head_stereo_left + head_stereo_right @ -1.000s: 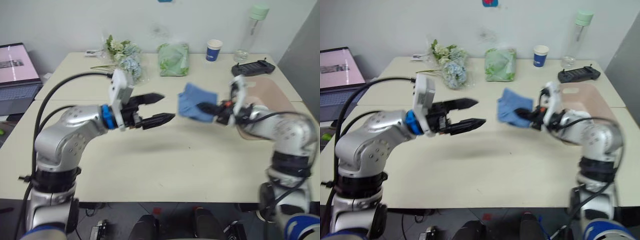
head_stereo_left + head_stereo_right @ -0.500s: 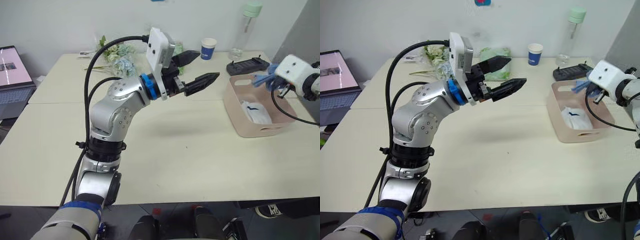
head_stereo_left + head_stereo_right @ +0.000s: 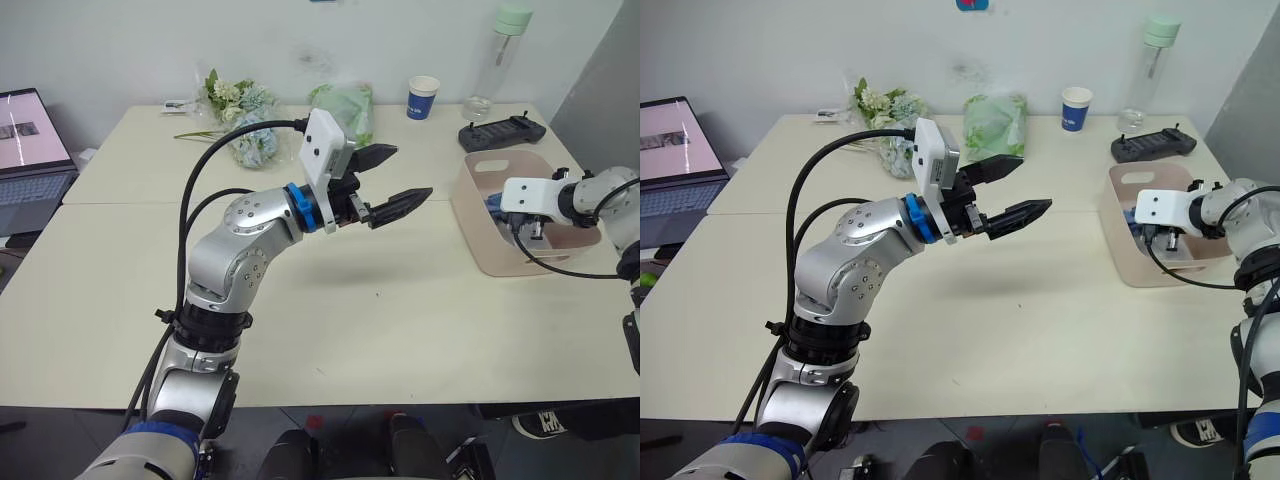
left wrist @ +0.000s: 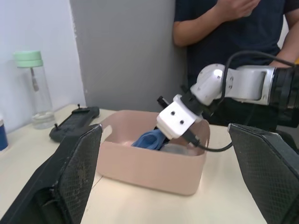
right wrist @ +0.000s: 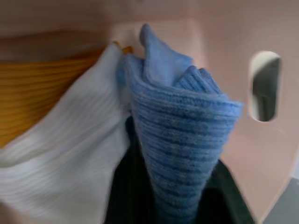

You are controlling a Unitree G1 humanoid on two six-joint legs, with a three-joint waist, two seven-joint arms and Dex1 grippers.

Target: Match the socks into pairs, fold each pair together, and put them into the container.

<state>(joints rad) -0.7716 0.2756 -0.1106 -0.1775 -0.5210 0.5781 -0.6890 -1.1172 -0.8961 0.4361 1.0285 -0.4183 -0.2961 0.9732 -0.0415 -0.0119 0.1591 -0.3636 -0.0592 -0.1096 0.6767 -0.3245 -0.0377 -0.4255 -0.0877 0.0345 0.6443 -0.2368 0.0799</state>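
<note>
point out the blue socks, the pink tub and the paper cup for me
folded light blue socks (image 5: 180, 140), right wrist view, on the ribbed fold between the gripper's fingers
pale pink rectangular plastic tub (image 3: 478, 228), left eye view, on its near outer wall
blue-and-white paper cup (image 3: 423, 98), left eye view, on its side

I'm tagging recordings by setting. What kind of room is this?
Probably an office or lab room, not a home: pale work tables pushed together, an open laptop at the side, and a handheld controller beside a water bottle.
</note>
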